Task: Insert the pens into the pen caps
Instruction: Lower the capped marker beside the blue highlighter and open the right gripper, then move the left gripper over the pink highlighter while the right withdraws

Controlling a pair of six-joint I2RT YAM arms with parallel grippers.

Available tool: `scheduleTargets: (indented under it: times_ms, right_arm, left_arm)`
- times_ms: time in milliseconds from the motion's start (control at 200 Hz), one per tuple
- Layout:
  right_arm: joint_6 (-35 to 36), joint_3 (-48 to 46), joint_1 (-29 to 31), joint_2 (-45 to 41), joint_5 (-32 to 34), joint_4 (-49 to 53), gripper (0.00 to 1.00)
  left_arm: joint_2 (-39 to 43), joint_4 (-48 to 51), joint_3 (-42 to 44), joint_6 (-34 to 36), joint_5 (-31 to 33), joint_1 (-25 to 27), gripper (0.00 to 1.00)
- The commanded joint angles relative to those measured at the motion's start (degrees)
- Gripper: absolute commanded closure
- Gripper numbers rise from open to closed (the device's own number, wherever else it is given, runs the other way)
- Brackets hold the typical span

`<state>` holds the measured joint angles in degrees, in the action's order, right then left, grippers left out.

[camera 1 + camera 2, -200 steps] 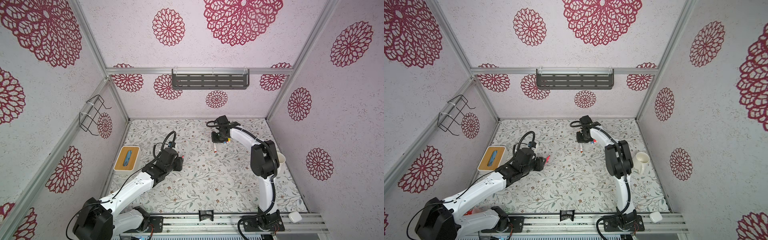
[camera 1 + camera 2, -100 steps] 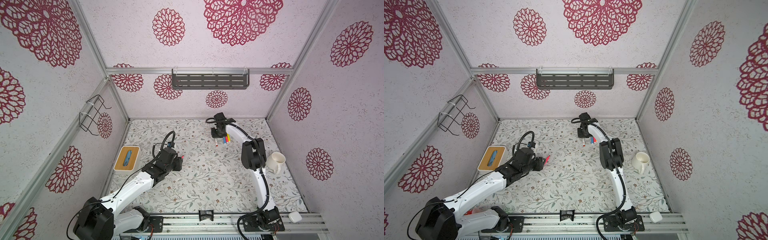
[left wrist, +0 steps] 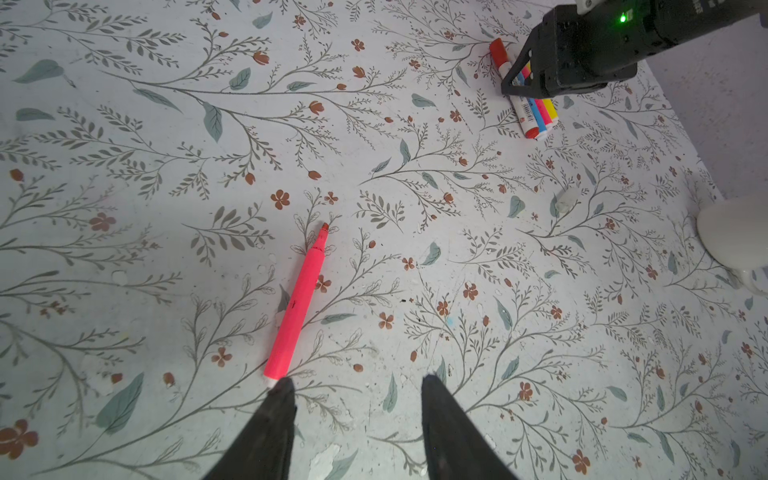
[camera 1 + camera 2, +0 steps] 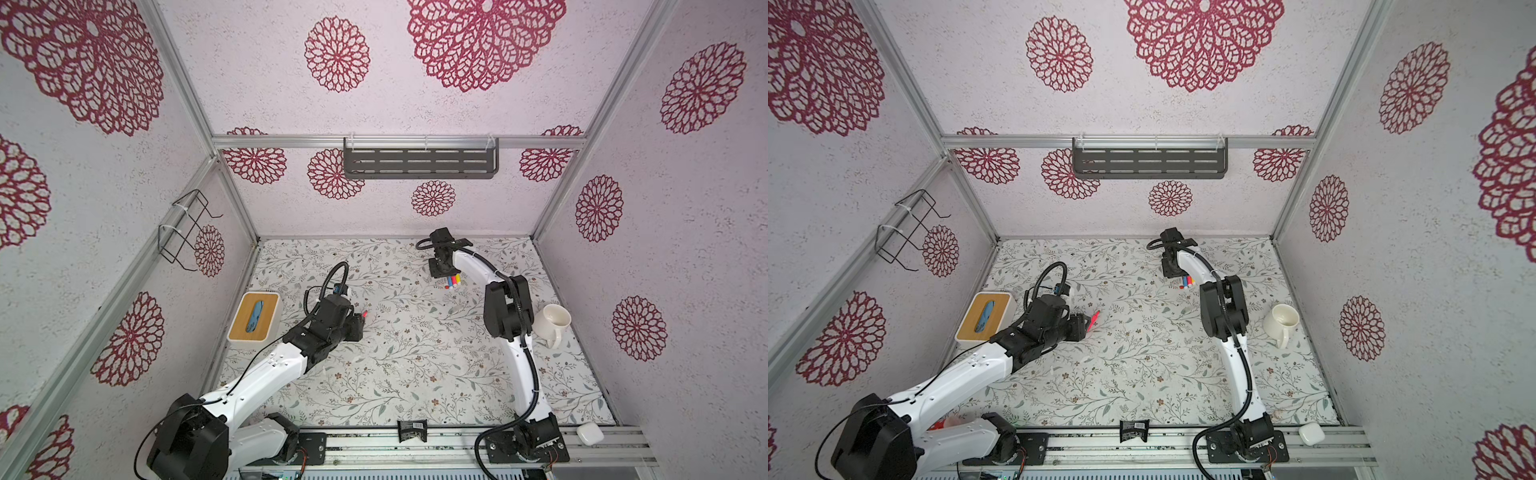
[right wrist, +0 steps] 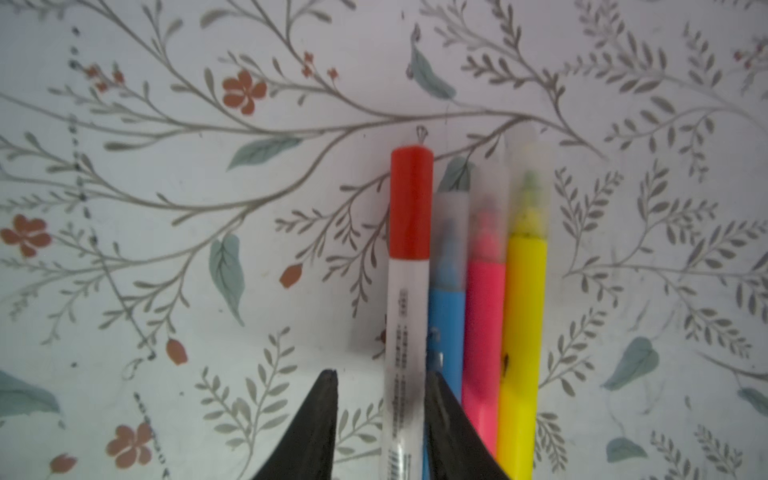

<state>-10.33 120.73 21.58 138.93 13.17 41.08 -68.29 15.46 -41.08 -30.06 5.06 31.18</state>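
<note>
Tissue box (image 4: 254, 316): far left of table (image 4: 395, 374), by the wall.

Left claw (image 3: 356, 380): open, nothing btwn its fingers, over left-centre of table.

Loose pink pen (image 3: 296, 305): flat on table, uncapped, tip bare. Rear end sits at one fingertip of left claw; touching or just beside, cannot tell.

Small clear cap (image 3: 566, 200): lies alone btwn loose pink pen and mug (image 4: 550, 323).

Row of four pens (image 4: 453, 281): near back wall, right of centre, side by side. Row consists of white pen (image 5: 409, 316) w/ red cap (image 5: 410, 203), blue pen (image 5: 446, 324), capped pink pen (image 5: 484, 324) and yellow pen (image 5: 523, 324). Last three have clear caps (image 5: 527, 187) fitted.

Right claw (image 5: 381, 375): open, straddles white pen; one finger against the barrel, other apart from it.

Mug: far right.
</note>
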Motion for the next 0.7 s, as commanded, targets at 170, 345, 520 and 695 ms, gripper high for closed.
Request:
scheduleTargets:
  times_ms: [170,345,520,695]
  right_arm:
    - [0.79,-2.39,2.92,-9.69,2.73,-2.58,0.62]
    - [-0.35,-6.51,3.39,-14.09,0.11,-3.88,0.61]
    - [-2.69,-12.79,3.33,-19.82,-1.3,-5.05,0.61]
    - [-3.89,-21.42,3.37,-26.17,-2.52,-7.68,0.6]
  left_arm:
    - [0.16,0.65,-0.67,-0.17,1.58,-0.59,0.48]
    - [-1.89,2.47,-0.93,-0.14,2.63,-1.39,0.48]
    - [-6.52,2.91,-2.35,-0.09,2.06,-1.88,0.47]
    - [-12.25,3.17,-4.65,0.69,1.77,-2.0,0.47]
